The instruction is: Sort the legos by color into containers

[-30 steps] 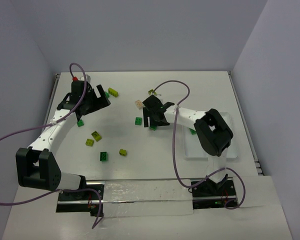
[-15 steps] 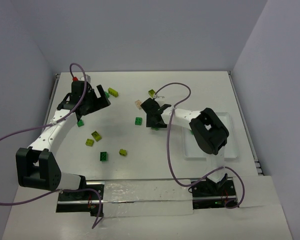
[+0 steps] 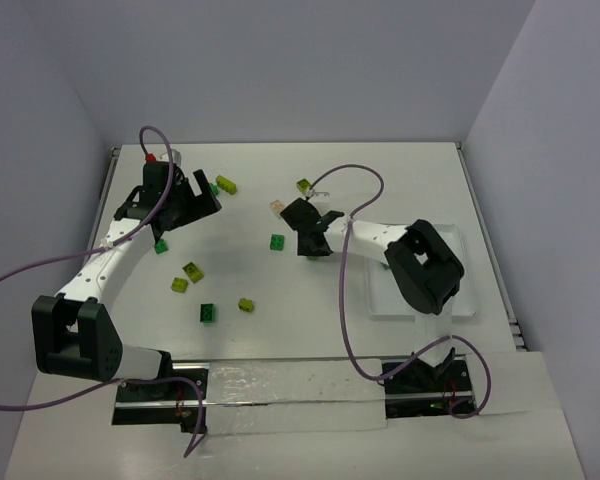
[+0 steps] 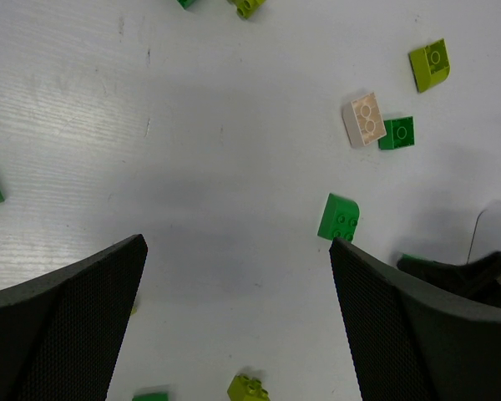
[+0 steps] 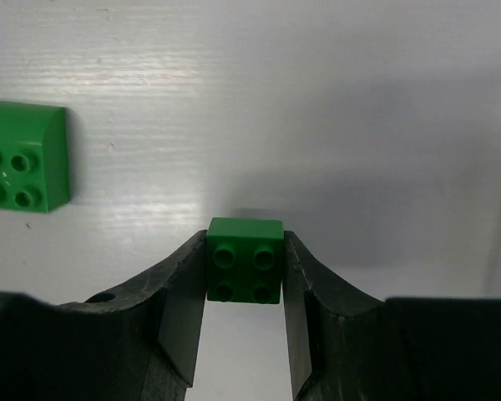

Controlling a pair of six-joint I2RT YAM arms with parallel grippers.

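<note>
My right gripper [image 5: 245,276] is shut on a small dark green lego [image 5: 245,260], both fingers pressed against its sides just above the table. From above, the right gripper [image 3: 308,243] sits mid-table, left of the white tray of containers [image 3: 462,255], which the right arm mostly covers. Another dark green lego [image 5: 23,156] lies to its left. My left gripper [image 4: 236,246] stands open and holds nothing, hovering at the far left [image 3: 202,196]. A peach lego [image 3: 277,208] and yellow-green legos [image 3: 304,186] [image 3: 226,184] lie toward the back.
Loose legos are scattered on the left half: dark green ones [image 3: 278,242] [image 3: 209,313] [image 3: 161,246] and yellow-green ones [image 3: 193,271] [image 3: 246,304]. Purple cables loop over both arms. Grey walls close the table on three sides.
</note>
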